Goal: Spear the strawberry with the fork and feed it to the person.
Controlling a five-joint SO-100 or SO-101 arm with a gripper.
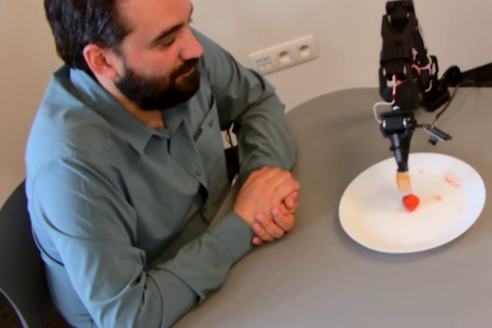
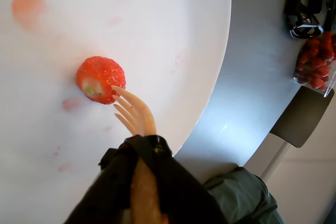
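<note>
**Fork poised at the strawberry**

On the white plate (image 1: 453,224) at the right of the fixed view, the strawberry (image 1: 411,202) lies near the middle, among faint pink smears. Directly above and just beside it hangs the fork (image 1: 403,182), tines down, in the black gripper. From the wrist view the tines (image 2: 126,106) reach the berry's (image 2: 101,79) edge, the topmost one touching or nearly touching its red skin beside the pale cut face. The jaws are clamped around the fork's handle, which runs up between the dark parts of the gripper (image 2: 144,182).

The person (image 1: 146,151) sits at the left of the counter (image 1: 323,282), hands folded, looking toward the plate.

The step in hand appears to be the spearing. The tines meet the berry off-centre, so a straight push may roll it away across the slick plate. Shifting the fork over the fruit's middle and pressing down steadily would likely seat it better.
</note>
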